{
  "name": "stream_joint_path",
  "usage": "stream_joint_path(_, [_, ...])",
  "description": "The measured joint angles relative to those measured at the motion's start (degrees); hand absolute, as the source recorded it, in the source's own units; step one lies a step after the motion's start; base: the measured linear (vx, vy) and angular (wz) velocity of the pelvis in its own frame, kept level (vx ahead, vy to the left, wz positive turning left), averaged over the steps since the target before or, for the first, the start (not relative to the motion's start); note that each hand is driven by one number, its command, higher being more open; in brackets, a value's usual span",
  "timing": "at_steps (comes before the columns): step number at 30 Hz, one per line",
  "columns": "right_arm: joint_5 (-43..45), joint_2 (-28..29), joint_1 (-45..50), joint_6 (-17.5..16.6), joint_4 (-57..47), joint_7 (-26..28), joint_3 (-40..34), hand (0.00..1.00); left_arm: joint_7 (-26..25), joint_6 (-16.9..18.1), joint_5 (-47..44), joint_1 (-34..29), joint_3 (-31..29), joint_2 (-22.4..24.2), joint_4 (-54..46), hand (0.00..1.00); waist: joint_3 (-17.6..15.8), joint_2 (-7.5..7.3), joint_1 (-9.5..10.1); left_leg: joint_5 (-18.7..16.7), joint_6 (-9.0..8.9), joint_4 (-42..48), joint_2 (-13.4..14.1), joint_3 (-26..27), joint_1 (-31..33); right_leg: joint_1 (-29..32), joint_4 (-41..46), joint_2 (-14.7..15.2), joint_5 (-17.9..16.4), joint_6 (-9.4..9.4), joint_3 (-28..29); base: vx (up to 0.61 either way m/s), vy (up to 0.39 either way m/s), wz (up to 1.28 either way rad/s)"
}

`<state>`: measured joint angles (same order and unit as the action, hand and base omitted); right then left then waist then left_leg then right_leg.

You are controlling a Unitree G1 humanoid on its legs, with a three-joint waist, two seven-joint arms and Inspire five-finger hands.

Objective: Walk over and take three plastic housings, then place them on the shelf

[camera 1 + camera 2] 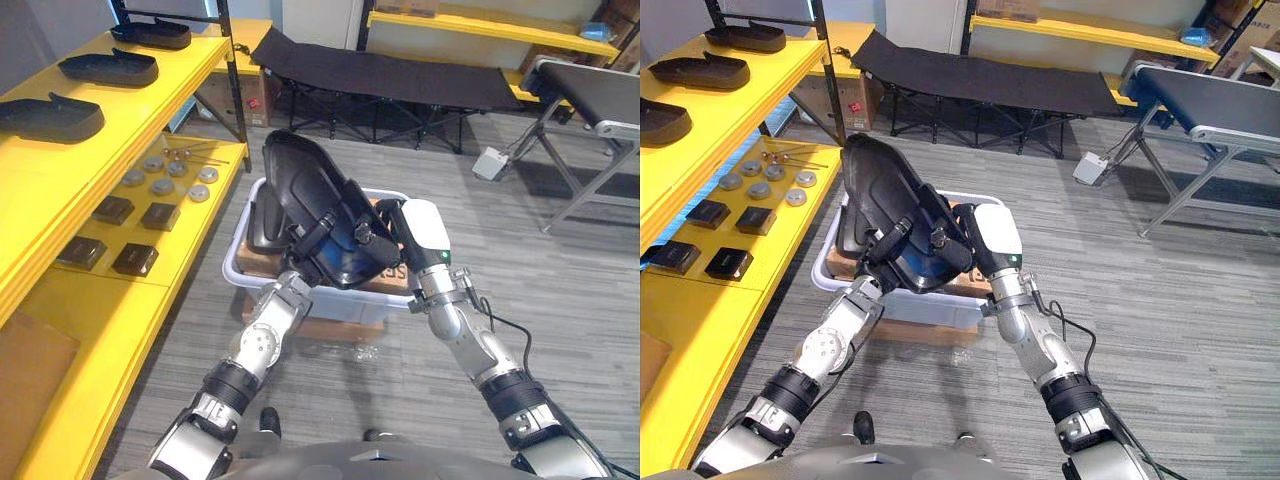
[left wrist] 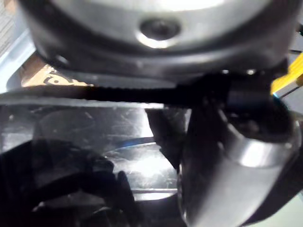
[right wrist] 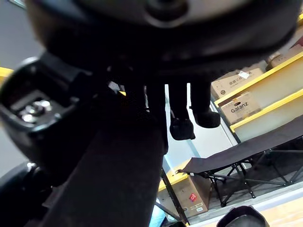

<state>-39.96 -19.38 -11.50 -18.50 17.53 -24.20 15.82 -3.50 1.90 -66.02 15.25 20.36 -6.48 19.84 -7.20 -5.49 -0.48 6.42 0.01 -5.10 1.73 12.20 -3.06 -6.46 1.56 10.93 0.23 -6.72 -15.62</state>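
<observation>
Left eye view | black plastic housing (image 1: 310, 190) held tilted above the white bin (image 1: 240, 262) | left robot hand (image 1: 305, 250) and right robot hand (image 1: 400, 240) both clamp its near end | next, likely: let go with the right hand, lift it upright above the bin with the left hand alone.

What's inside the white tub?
Another black plastic housing leans at the white plastic tub's left end, with brown cardboard. The big black housing, held by the left hand and right hand, hides the middle.

silver-grey arms (image 1: 262, 340); dark left robot hand (image 1: 305, 255), right robot hand (image 1: 415, 240) white-covered.
</observation>
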Motion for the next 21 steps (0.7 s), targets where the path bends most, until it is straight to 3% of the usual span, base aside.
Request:
stream_joint_path(6, [6.18, 2.13, 2.42, -1.88, -0.51, 0.22, 0.22, 1.00, -2.28, 5.39, 15.23, -0.06, -2.10, 1.69, -2.22, 0.00, 0.31, -0.49, 0.12, -0.01, -0.01, 0.00, -0.06, 0.02, -0.05, -0.27, -0.55, -0.10, 0.23, 0.07, -0.08, 0.00, 0.000, 0.00])
stream_joint_path(15, [28.20, 5.47, 5.26, -3.67, -18.48, 5.15, -2.39, 1.00, -13.29, 12.51, 53.44, -1.74, -8.29, 2.57, -20.73, 0.00, 0.56, 0.00, -0.65, -0.22, -0.30, 0.00, -0.26, 0.93, -0.52, 0.40, 0.63, -0.10, -0.17, 0.62, 0.31, 0.00, 0.001, -0.03])
stream_joint_path(19, [36.15, 6.12, 7.23, -4.86, -25.94, 7.66, -7.50, 1.00, -18.17, 13.00, 67.04, -4.99, -10.76, 0.10, -21.08, 0.00, 1.09, 1.14, -1.20, -0.41, -0.56, -0.01, -0.17, 1.88, -0.50, 1.10, 0.46, -0.11, -0.42, 0.96, 1.04, -0.01, 0.016, -0.11])
stream_joint_path(21, [43.83, 6.11, 9.75, -6.84, -29.81, 11.68, -11.06, 1.00, -20.84, 12.92, 76.02, -6.31, -11.79, -3.03, -20.97, 0.00, 1.12, 1.60, -1.63, -0.53, -0.70, -0.02, -0.10, 2.43, -0.42, 1.57, 0.33, -0.16, -0.40, 0.94, 1.78, -0.01, 0.017, -0.16])
